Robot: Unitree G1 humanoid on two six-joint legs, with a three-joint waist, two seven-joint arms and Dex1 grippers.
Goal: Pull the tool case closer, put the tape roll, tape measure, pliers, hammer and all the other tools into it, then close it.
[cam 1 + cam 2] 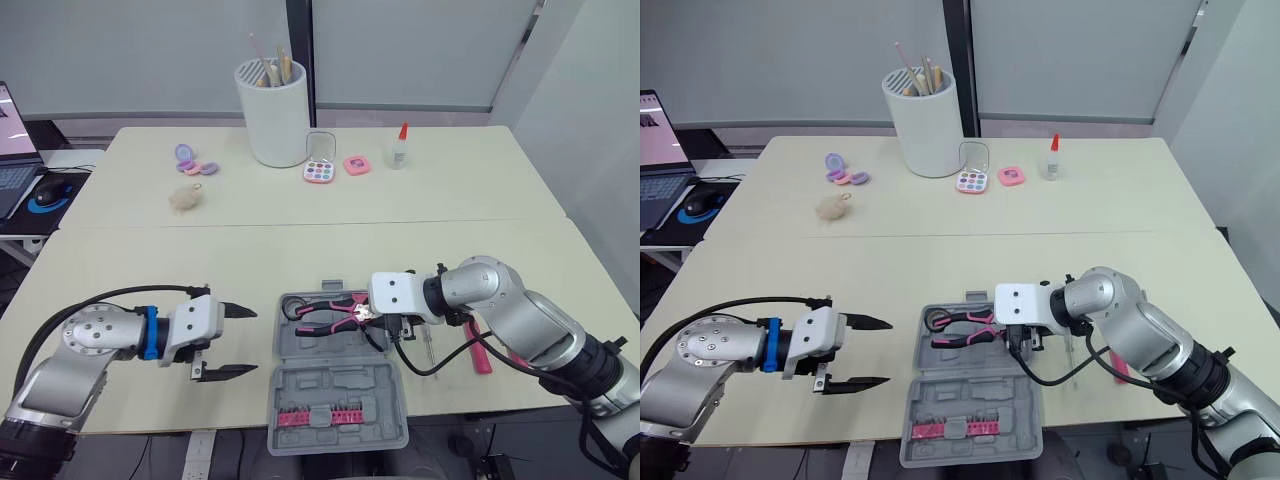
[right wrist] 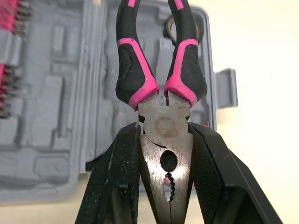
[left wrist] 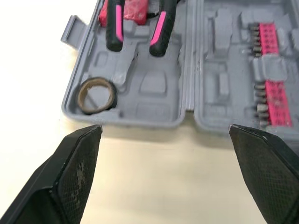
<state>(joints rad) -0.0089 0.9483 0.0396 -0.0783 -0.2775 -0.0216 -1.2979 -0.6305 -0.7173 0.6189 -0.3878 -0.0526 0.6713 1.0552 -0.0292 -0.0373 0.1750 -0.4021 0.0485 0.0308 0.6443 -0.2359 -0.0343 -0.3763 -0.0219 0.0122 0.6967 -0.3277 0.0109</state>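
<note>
The grey tool case (image 1: 340, 385) lies open at the table's front edge, with a strip of pink bits (image 1: 318, 415) in its near half. My right gripper (image 2: 163, 135) is shut on the metal head of the pink-and-black pliers (image 1: 330, 312), whose handles hang over the case's far half. In the left wrist view a tape roll (image 3: 96, 95) sits in a corner pocket of the case (image 3: 149, 88). My left gripper (image 1: 235, 342) stands open just left of the case, holding nothing. A pink-handled tool (image 1: 478, 355) lies on the table right of the case, partly behind my right arm.
At the back of the table stand a white cylinder holder (image 1: 272, 110), a colour palette (image 1: 320, 172), a pink compact (image 1: 356, 165) and a glue bottle (image 1: 400, 147). A purple compact (image 1: 185, 155) and a fluffy ball (image 1: 186, 198) lie back left. A mouse (image 1: 45, 192) rests on the side desk.
</note>
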